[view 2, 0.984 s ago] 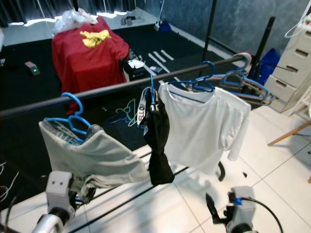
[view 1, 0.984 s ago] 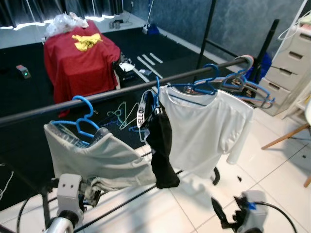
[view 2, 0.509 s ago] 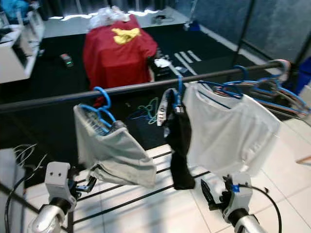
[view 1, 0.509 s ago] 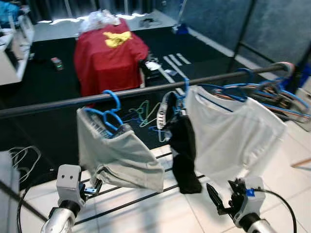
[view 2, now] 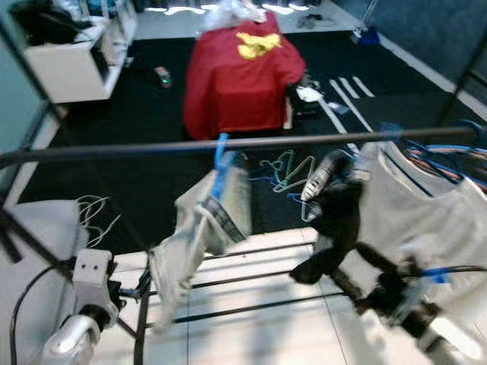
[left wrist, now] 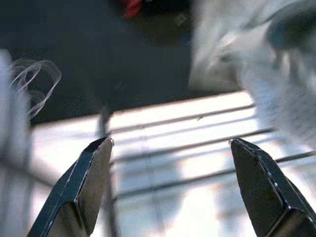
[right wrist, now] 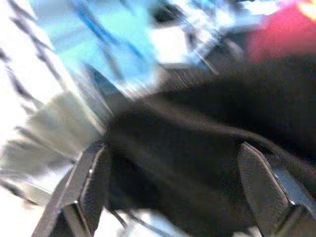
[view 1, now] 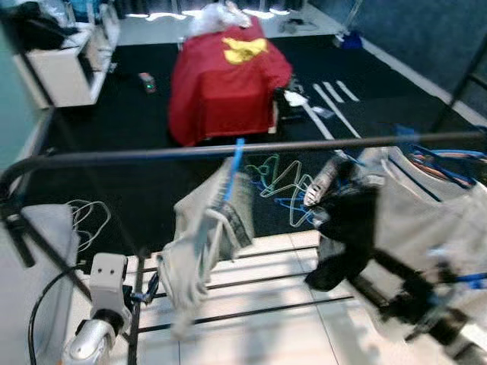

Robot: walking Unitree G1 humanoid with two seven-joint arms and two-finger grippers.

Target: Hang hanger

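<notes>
A dark clothes rail (view 1: 228, 150) runs across the view. On it a blue hanger (view 1: 237, 156) carries a grey garment (view 1: 209, 236), seen edge-on. To its right hang a black garment (view 1: 346, 236) and a white T-shirt (view 1: 430, 220) on further blue hangers. My right gripper (view 1: 415, 304) is raised, blurred, just under the black garment. In the right wrist view, the right gripper (right wrist: 173, 148) is open, with the black cloth (right wrist: 197, 163) close ahead of its fingers. My left gripper (left wrist: 170, 140) is open and empty, low over the floor tiles at the lower left.
A red-draped box (view 1: 228, 76) stands on the black carpet behind the rail. Loose hangers (view 1: 278, 175) lie on the carpet. A white cabinet (view 1: 65, 72) is at the far left, the rack's curved end post (view 1: 19, 220) near my left arm, and cables (view 1: 87, 217) on the floor.
The camera has swung left, shifting the whole scene right. The grey garment has turned edge-on. My right gripper has risen up to the black garment.
</notes>
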